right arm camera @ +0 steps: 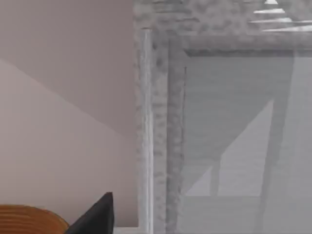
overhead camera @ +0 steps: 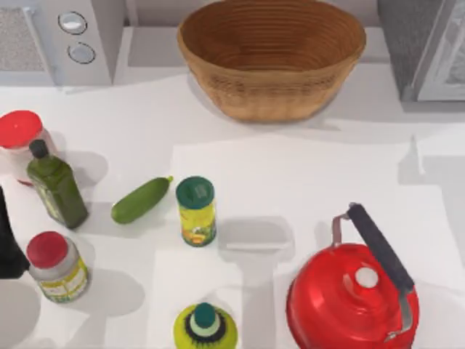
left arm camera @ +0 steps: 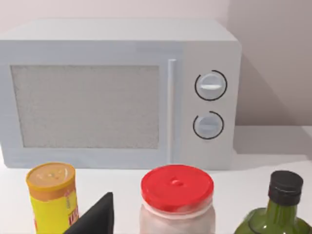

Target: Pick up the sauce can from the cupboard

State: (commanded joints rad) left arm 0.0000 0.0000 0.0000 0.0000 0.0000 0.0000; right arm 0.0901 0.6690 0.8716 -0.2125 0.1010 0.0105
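The sauce can is out of view. The grey speckled cupboard (overhead camera: 421,51) stands at the table's back right corner. In the right wrist view its frame (right arm camera: 156,122) rises close ahead, with a pale panel (right arm camera: 239,136) beside it. A dark tip of my right gripper (right arm camera: 97,217) shows low in that view, short of the frame. My left arm (overhead camera: 7,243) is parked at the table's left edge, and a dark tip of its gripper (left arm camera: 97,217) points toward the microwave (left arm camera: 122,92).
A wicker basket (overhead camera: 272,54) sits back centre and a red kettle (overhead camera: 352,294) front right. A green-lidded yellow can (overhead camera: 196,211), a cucumber (overhead camera: 140,200), a green bottle (overhead camera: 57,187) and two red-lidded jars (overhead camera: 22,142) (overhead camera: 57,267) fill the left half.
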